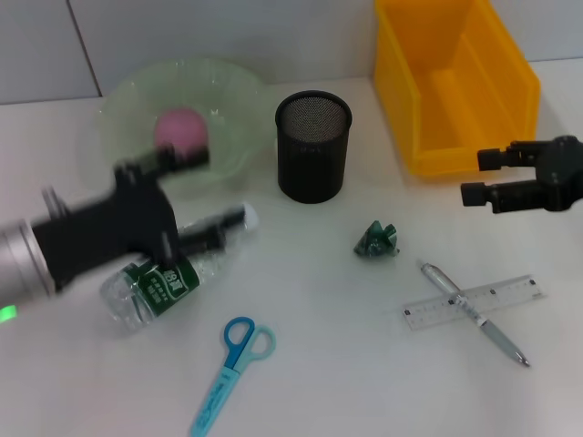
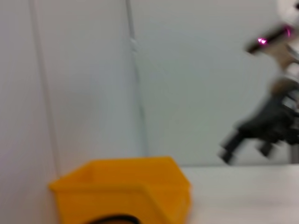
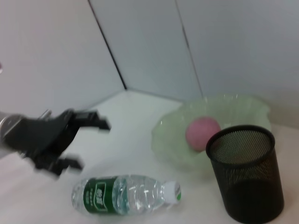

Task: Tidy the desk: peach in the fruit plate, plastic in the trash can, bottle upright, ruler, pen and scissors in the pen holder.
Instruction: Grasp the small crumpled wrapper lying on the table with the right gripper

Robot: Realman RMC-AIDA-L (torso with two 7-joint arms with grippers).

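three views compared. head view alone shows the scissors (image 1: pixel 232 373), ruler (image 1: pixel 474 301), pen (image 1: pixel 474 312) crossing the ruler, and crumpled green plastic (image 1: pixel 376 242), all flat on the tabletop (image 1: pixel 346 364). right wrist view shows the bottle (image 3: pixel 124 194) clearest: clear, green label, white cap, on its side, near the black mesh pen holder (image 3: pixel 246 172). peach (image 3: pixel 202 133), pink, sits in the pale green fruit plate (image 3: pixel 168 135). left gripper (image 1: pixel 196 196) hangs just above the bottle, jaws spread, holding nothing. right gripper (image 1: pixel 478 176) beside the yellow trash can (image 1: pixel 455 82), jaws apart, empty.
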